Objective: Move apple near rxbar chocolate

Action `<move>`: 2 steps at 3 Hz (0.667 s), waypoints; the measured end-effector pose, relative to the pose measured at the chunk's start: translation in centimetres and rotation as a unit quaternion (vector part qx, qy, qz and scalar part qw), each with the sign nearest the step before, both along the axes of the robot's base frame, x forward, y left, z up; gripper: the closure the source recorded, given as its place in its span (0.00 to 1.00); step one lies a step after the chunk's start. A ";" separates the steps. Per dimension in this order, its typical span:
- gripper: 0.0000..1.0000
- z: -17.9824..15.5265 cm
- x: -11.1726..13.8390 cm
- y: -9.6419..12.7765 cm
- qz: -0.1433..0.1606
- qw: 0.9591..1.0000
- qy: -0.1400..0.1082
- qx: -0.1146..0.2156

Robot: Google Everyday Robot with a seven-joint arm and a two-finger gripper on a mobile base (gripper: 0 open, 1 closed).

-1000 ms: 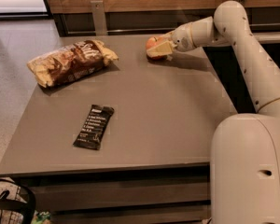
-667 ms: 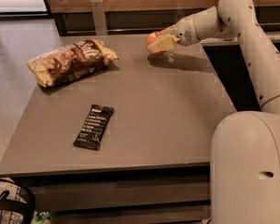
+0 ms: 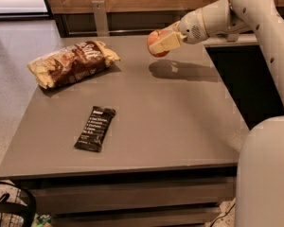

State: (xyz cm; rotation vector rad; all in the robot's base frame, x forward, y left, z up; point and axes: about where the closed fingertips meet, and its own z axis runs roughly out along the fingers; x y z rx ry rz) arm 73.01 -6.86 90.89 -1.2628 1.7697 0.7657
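Red-orange round apple (image 3: 152,42) in gripper (image 3: 161,40) — aloft over matte table (image 3: 180,126).

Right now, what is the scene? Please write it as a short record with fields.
gripper: shut on apple, above far right of table
apple: in gripper, off the table, shadow below it
bar: flat on table, front left, far from apple
chip bag: far left of table
task: apple not yet near bar

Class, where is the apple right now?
In the camera view, the gripper holds the apple above the table, far right, right of the chip bag.
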 end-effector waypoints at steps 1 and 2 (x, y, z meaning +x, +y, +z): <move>1.00 0.6 -3.8 0.7 0.013 1.000 -0.002 0.011; 1.00 -0.5 -8.2 1.5 0.034 0.999 -0.004 0.012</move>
